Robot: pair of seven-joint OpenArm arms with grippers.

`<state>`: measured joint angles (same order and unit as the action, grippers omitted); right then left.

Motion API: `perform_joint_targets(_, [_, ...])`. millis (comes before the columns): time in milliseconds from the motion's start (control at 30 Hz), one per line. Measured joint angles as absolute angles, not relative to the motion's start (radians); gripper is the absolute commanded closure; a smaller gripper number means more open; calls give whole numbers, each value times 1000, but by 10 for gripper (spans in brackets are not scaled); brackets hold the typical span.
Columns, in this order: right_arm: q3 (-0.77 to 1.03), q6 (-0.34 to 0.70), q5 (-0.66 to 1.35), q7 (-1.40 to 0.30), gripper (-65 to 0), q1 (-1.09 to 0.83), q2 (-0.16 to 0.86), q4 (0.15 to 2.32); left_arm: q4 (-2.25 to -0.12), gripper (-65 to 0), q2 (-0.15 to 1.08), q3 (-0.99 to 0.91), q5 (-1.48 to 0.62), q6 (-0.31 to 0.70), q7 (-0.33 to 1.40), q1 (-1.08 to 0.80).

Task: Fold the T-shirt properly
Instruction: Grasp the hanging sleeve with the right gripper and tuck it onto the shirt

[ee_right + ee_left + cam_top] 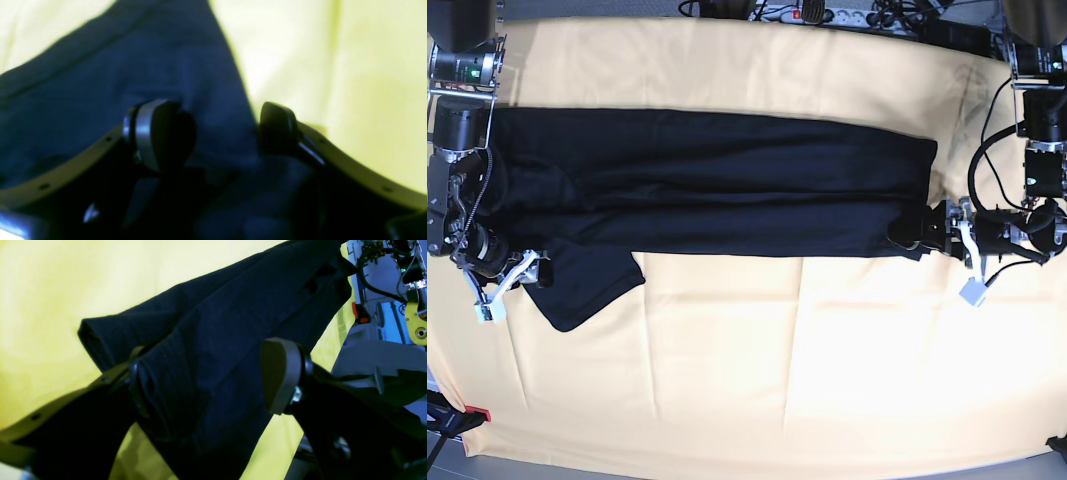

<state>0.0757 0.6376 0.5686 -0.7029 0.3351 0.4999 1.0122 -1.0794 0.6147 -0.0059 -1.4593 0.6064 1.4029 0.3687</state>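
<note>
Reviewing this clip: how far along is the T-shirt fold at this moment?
Early-middle. Done: the T-shirt lies as a long band on the yellow cloth, one lengthwise fold apparently made. In hand: the left gripper and right gripper sit open at its ends. Left: a sleeve sticks out; crosswise folds remain.

You see the T-shirt (707, 185) lying across the surface (777, 370), the left gripper (919, 236) and right gripper (537, 272) at its opposite ends.
</note>
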Motion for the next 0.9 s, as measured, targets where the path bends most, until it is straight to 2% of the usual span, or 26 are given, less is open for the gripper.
perform_joint_targets(100, [76, 690, 638, -718, -430, 336, 497, 1012, -1079, -458, 615, -6, -1459, 606, 1403, 369])
perform_joint_targets(167, [76, 689, 675, -725, -427, 336, 497, 1012, -1079, -458, 615, -6, -1459, 606, 1403, 369])
perform_joint_targets(233, [76, 690, 690, -725, -380, 336, 495, 1012, -1079, -458, 615, -6, -1459, 606, 1403, 369])
perform_joint_targets(300, [76, 689, 689, -726, -287, 336, 496, 1012, -1079, -458, 615, -6, -1459, 606, 1403, 369])
perform_joint_targets(400, [75, 690, 689, -727, -55, 338, 496, 1012, -1079, -458, 615, -6, -1459, 606, 1403, 369])
perform_joint_targets(433, [75, 690, 690, -737, -4, 343, 496, 1012, -1079, -458, 615, -6, -1459, 606, 1403, 369])
perform_joint_targets(600, [74, 690, 698, -786, 0, 382, 498, 1013, -1079, -458, 615, -6, -1459, 611, 1403, 369])
perform_joint_targets(767, [73, 693, 851, -950, 0, 369, 516, 1115, -1079, -458, 615, -6, -1459, 611, 1403, 369])
perform_joint_targets(900, [73, 693, 952, -986, 0, 314, 559, 1237, -1079, -458, 615, -6, -1459, 613, 1403, 369])
